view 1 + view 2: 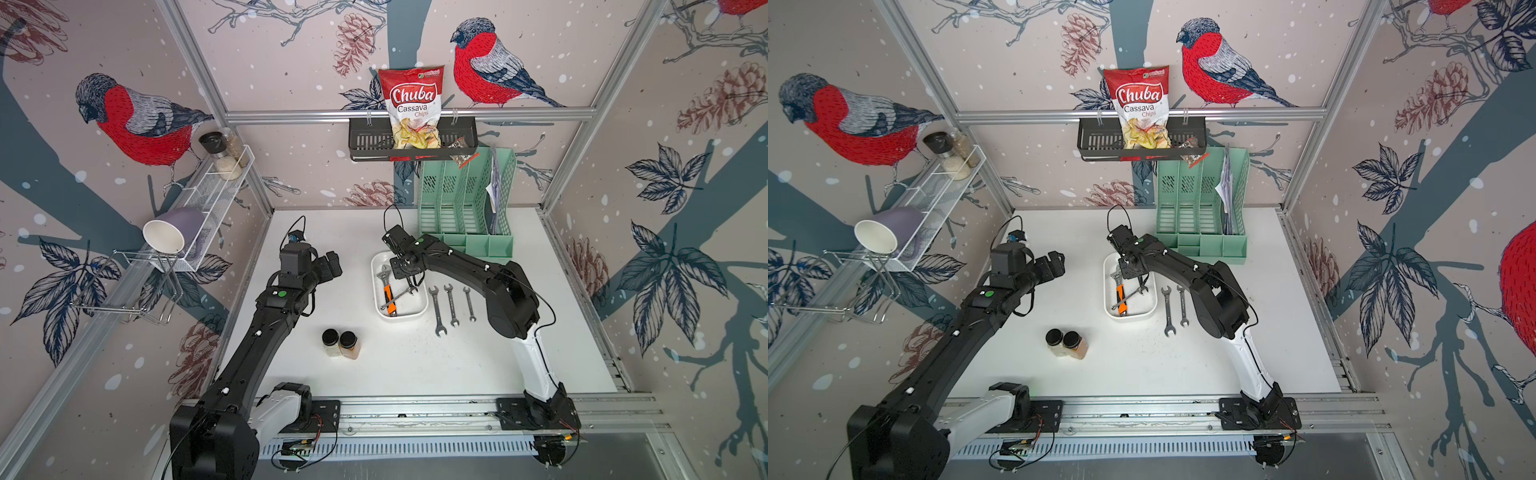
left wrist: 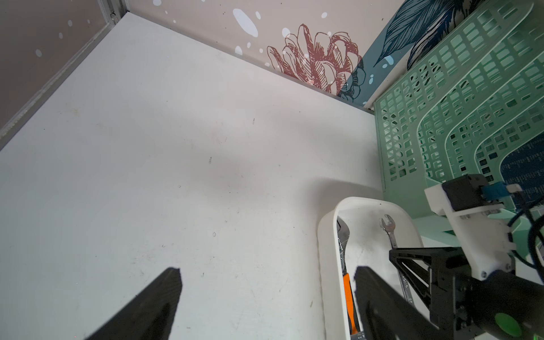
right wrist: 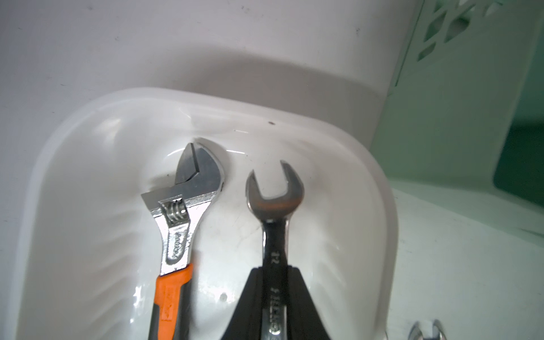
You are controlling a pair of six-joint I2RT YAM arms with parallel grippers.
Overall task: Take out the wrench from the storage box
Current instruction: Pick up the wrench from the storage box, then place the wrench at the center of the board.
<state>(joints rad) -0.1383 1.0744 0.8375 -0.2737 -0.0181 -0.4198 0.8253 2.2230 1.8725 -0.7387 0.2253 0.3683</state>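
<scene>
In the middle of the top views, the white storage box (image 1: 411, 308) sits on the tabletop (image 1: 332, 232) with three tools in it. There's an orange-handled adjustable wrench (image 3: 179, 212) along its left side, and a slim wrench (image 1: 395, 298) lies slanted across that one's handle. The third is the open-end wrench (image 3: 275, 206) stamped 12.

That one is in the upper end of the box, head near the rounded end wall. I honestly can't tell if it's touching the floor of the box. The right gripper (image 3: 275, 269) has it: jaws nearly closed, pinching the shank just below the head.

Right of the box, three more open-end wrenches (image 1: 450, 305) lie side by side on the tabletop. Up top, the black basket (image 1: 365, 141) holds a Chuba cassava chips bag (image 1: 411, 104). The green organizer (image 1: 457, 199) below it has papers (image 1: 494, 183) in its rightmost slot.

The right arm comes in from the lower right, elbow bent, wrist tipped down over the box. The left arm reaches up from the lower left. The left gripper (image 2: 266, 273) is just left of the box, jaws wide apart with nothing between them.
</scene>
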